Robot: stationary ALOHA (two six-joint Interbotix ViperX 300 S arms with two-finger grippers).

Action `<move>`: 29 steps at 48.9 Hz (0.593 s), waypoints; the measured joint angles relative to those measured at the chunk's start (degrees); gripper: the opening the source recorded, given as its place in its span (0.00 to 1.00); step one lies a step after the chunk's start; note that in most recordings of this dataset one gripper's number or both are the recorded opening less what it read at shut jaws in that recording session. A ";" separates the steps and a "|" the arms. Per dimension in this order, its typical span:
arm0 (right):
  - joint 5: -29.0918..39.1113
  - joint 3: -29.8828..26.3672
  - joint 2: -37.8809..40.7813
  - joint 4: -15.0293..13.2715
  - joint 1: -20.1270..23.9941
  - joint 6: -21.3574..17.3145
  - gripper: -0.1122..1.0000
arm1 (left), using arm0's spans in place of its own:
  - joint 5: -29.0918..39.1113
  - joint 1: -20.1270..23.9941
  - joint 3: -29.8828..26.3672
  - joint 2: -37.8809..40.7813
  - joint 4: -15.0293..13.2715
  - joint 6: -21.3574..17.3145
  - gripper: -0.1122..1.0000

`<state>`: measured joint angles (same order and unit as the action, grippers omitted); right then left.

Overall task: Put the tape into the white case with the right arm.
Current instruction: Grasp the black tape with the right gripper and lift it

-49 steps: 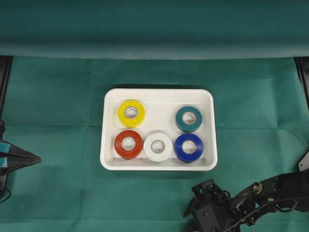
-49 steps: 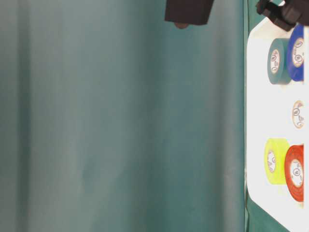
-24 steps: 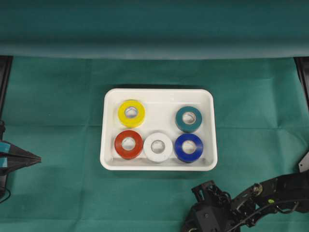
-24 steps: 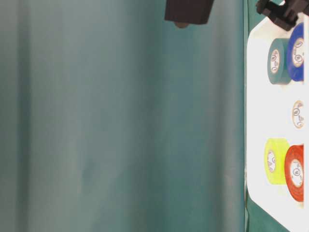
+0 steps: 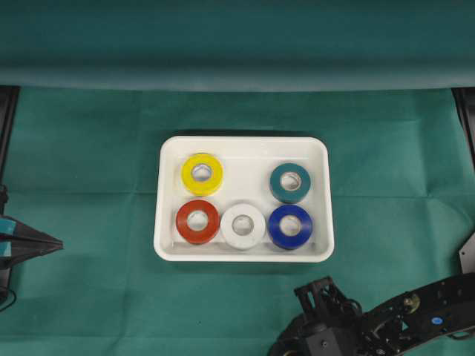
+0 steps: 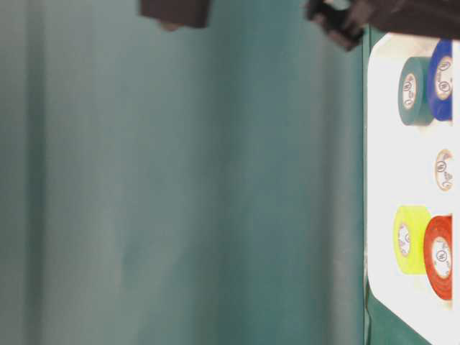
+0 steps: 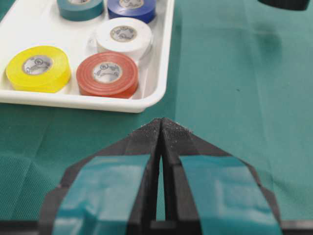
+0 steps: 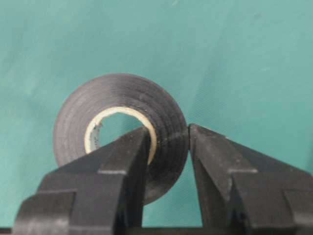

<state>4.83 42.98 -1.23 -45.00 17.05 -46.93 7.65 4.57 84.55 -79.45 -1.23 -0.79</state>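
A black tape (image 8: 122, 90) roll with a pale core hangs over the green cloth in the right wrist view. My right gripper (image 8: 168, 132) is shut on its wall, one finger inside the hole and the other outside. Seen from overhead, the all-black right arm (image 5: 386, 326) lies at the bottom right, below the white case (image 5: 243, 145), and partly hides the held tape there. My left gripper (image 7: 161, 122), with light-blue bands, is shut and empty in front of the case's near corner (image 7: 146, 104); overhead shows the left gripper (image 5: 52, 242) at the far left.
Several rolls lie flat in the case: yellow (image 5: 202, 173), teal (image 5: 290, 182), red (image 5: 197, 221), white (image 5: 243, 225) and blue (image 5: 290, 226). A bare patch of the case's floor (image 5: 246, 172) shows between yellow and teal. Green cloth covers the table.
The right arm has drawn down toward the bottom edge of the overhead view and shifted left in the table-level view. The left arm and the rolls in the case have not moved.
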 measured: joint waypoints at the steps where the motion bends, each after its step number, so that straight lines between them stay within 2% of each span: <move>1: 0.53 -0.18 -0.09 0.00 0.00 -0.09 0.10 | 0.00 0.00 0.00 0.00 0.00 0.00 0.10; 29: 1.85 -2.64 0.97 0.09 0.09 0.00 0.10 | 0.18 0.09 0.00 0.00 0.00 0.00 0.10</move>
<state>6.68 40.34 -0.26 -44.91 17.14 -46.93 7.82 4.66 84.55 -79.45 -1.23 -0.79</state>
